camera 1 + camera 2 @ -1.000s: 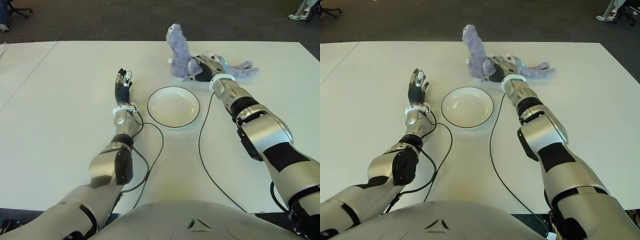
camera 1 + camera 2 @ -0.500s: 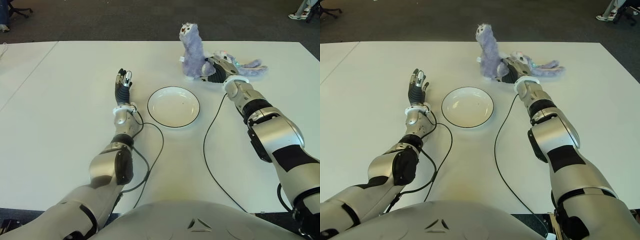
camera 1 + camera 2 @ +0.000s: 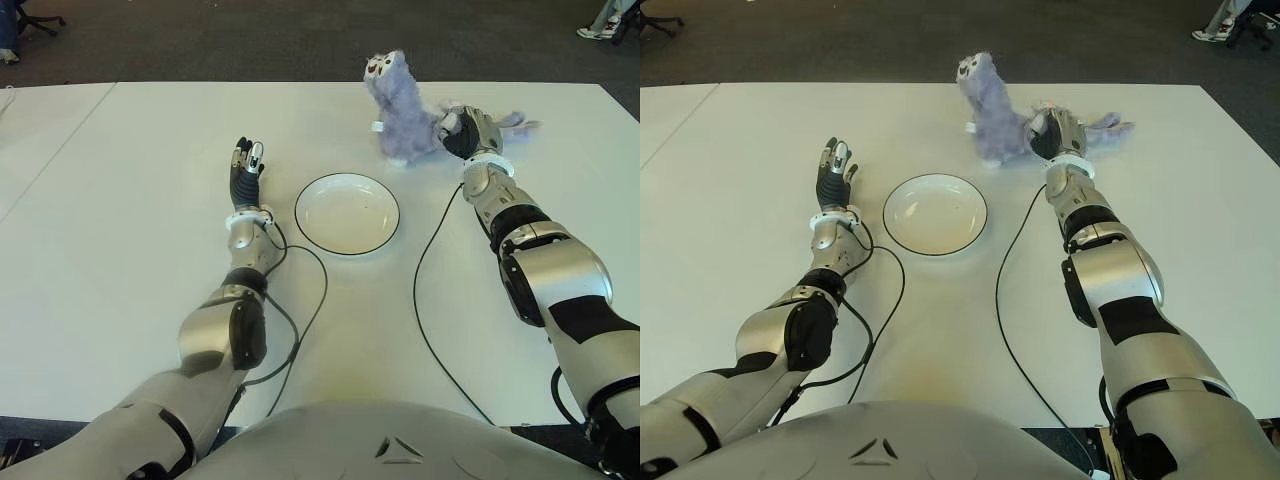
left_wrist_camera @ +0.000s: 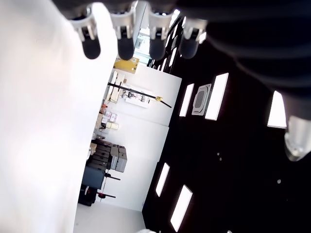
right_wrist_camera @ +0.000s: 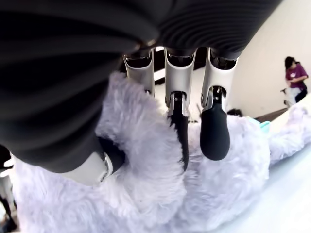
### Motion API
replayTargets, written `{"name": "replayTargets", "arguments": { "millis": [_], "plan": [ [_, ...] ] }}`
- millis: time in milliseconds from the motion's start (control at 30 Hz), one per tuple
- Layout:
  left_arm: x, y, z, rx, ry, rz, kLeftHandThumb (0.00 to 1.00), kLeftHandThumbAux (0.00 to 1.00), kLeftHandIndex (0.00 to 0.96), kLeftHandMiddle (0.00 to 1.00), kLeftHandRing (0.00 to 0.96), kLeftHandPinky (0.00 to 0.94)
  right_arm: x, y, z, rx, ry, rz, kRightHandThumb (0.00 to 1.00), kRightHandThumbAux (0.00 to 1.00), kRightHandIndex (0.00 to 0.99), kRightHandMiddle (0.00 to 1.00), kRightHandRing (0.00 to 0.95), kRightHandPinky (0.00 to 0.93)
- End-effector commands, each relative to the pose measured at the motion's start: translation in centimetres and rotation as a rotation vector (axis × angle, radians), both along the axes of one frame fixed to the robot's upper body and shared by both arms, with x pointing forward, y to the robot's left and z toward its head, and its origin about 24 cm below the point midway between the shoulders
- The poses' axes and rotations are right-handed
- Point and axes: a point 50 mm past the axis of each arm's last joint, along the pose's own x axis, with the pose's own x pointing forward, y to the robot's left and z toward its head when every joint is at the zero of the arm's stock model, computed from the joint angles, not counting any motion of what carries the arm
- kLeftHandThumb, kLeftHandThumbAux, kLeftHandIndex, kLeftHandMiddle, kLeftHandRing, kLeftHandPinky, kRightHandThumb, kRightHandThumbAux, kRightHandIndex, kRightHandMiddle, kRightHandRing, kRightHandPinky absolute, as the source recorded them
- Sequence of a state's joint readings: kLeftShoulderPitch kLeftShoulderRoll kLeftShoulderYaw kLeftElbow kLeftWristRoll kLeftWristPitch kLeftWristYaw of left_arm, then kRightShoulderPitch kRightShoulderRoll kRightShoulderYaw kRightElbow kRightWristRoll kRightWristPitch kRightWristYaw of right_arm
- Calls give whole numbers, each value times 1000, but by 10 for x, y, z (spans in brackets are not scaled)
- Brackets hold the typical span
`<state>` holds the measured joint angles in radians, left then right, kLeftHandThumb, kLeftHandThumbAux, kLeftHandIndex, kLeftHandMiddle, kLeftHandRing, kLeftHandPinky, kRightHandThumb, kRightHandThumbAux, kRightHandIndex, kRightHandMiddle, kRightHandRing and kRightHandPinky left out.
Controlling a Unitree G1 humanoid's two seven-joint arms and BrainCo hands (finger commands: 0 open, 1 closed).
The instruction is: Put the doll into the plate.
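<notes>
A fluffy lavender doll point(image 3: 400, 110) rests on the table behind and to the right of the plate, its head tilted toward the left. My right hand point(image 3: 462, 132) is closing on the doll's body; in the right wrist view the fingers point(image 5: 214, 131) dig into the doll's fur point(image 5: 146, 184). The white plate point(image 3: 346, 213) with a dark rim sits on the white table point(image 3: 120, 200) at its middle, with nothing in it. My left hand point(image 3: 246, 165) shows left of the plate with its fingers straight and spread, holding nothing.
Black cables point(image 3: 420, 300) run from both wrists across the table toward my body. A table seam point(image 3: 60, 150) crosses the far left. A person point(image 5: 295, 73) stands far off in the right wrist view.
My right hand has moved to the right and slightly back with the doll. The doll's head now leans more to the left. The left hand has not moved.
</notes>
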<state>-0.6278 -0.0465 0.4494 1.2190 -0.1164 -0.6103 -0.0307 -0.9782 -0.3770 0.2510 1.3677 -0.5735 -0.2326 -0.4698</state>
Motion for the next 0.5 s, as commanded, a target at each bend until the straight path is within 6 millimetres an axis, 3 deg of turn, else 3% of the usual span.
{"name": "replayTargets", "arguments": {
  "millis": [33, 500],
  "plan": [
    [-90, -16, -98, -109, 472, 22, 0, 478, 11, 38, 26, 31, -6, -3, -10, 107, -42, -61, 717, 712, 441, 843, 843, 846],
    [-89, -16, -98, -144, 469, 24, 0, 489, 20, 34, 17, 19, -4, -16, 27, 236, -276, -24, 706, 715, 440, 861, 869, 848]
  ]
}}
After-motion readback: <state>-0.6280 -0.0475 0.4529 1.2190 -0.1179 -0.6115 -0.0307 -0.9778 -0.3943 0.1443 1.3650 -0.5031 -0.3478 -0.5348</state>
